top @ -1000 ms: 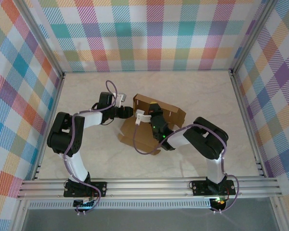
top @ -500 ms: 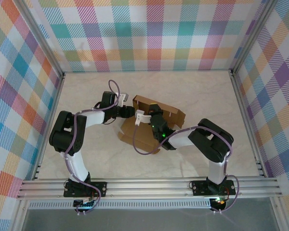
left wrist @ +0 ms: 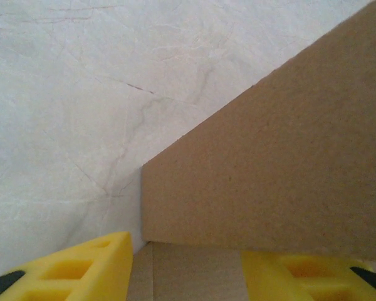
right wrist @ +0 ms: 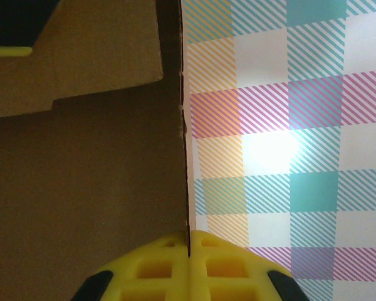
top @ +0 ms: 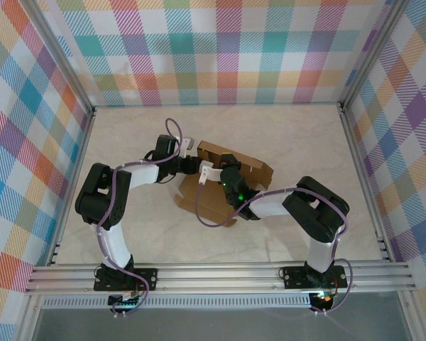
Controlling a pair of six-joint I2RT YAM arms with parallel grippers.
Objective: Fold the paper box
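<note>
Paper box (top: 199,202): walls part-raised. My right end effector (right wrist: 188,251) clamps 1 wall (right wrist: 81,200); left end effector (left wrist: 194,269), released, should next press flap (left wrist: 269,157) inward.

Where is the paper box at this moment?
In the top external view the paper box lies mid-table, the left gripper at its left end and the right gripper pinching a raised wall.

The paper box (top: 254,169) is plain matte brown. The bench (top: 298,135) is pale cream marble with faint grey veins. Walls (top: 220,50) at 9, 12 and 3 o'clock carry hatched plaid in teal, orange, pink, purple, yellow and white. The left arm (top: 92,200) and right arm (top: 316,209) are black and white with lilac cables (top: 172,131); their jaws are bright yellow
</note>
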